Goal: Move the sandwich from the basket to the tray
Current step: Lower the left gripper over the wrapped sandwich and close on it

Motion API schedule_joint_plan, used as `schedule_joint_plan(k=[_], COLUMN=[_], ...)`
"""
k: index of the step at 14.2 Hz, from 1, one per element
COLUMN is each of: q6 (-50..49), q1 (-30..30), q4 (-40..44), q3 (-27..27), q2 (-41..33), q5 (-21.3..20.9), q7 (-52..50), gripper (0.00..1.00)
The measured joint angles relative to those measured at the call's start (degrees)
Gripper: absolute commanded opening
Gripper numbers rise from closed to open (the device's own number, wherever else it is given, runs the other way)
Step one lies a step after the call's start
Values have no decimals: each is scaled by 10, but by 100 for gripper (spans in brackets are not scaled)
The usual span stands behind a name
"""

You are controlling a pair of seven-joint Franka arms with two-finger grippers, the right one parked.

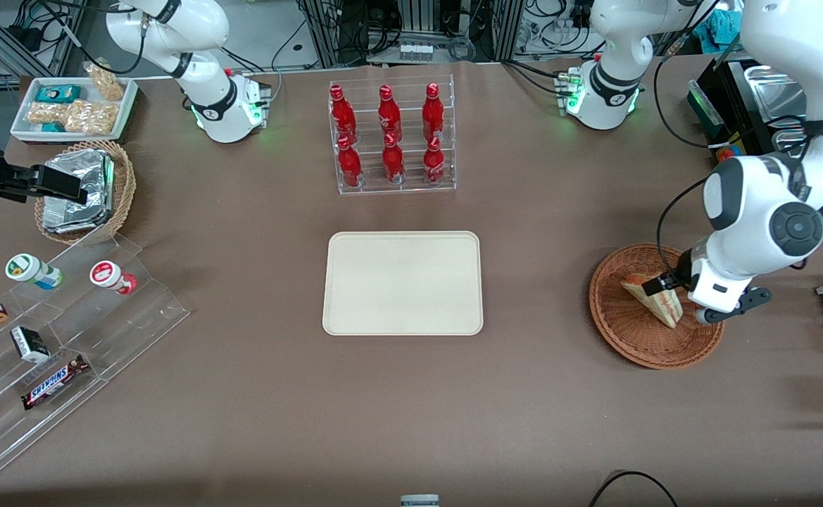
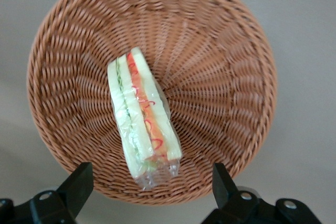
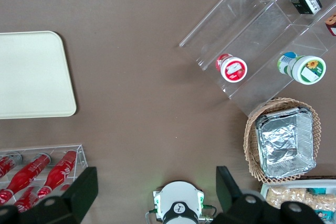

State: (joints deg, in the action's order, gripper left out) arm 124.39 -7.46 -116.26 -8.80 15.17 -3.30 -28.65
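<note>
Wicker-brown, the basket [image 2: 231, 77] is holding the sandwich [image 2: 143, 116], which is lying on edge with its long axis running from the middle out to the rim. Hovering above it, the hand [image 2: 152, 187] is keeping its fingers [image 2: 79, 184] spread wide apart.

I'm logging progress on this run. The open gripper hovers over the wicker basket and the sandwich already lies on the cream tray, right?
Not quite. The sandwich lies in the basket, not on the tray, which holds nothing, as the front view shows. The rest stands: in the left wrist view the gripper hovers open over the basket, a finger on either side of the sandwich's end.
</note>
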Motion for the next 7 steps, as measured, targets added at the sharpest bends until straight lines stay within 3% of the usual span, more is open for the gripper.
schedule_joint_plan(k=[7], q6=[5], q1=[0], q4=[-7], q3=[4], q2=[30], q5=[-1], q7=[-70], gripper=[100])
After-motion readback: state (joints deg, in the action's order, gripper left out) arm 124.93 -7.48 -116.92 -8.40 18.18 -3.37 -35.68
